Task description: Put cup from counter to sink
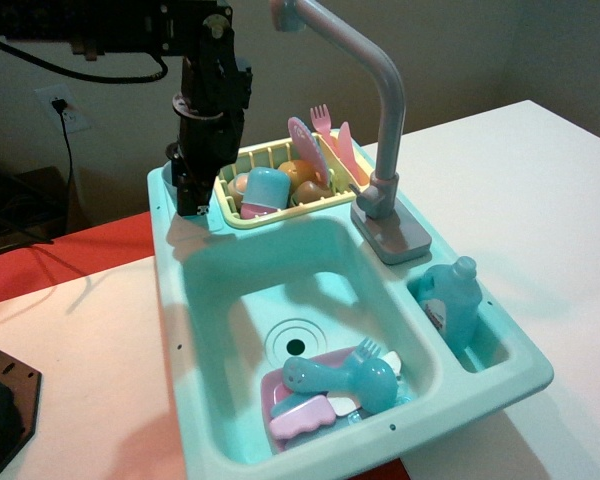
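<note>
blue cup point(169, 152) barely visible behind gripper point(192, 195), grip unclear; grasping step, next needs lift toward sink point(230, 290) below.

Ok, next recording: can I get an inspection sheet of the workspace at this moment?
Surface: white tabletop, with a red area at the left.
Counter: turquoise ledge, directly under the gripper.
Sink: holds a pink plate and blue toy utensils near the front; the drain is uncovered.
Cup: not clearly visible; it may be hidden by the gripper.
Clutter: yellow rack holding a pale blue cup; blue bottle in the side compartment.
Gripper: low over the counter; cannot tell whether it is open or shut.
Cables: black cable along the arm; cord from the wall outlet.
Surroundings: grey faucet; black object at lower left.
</note>
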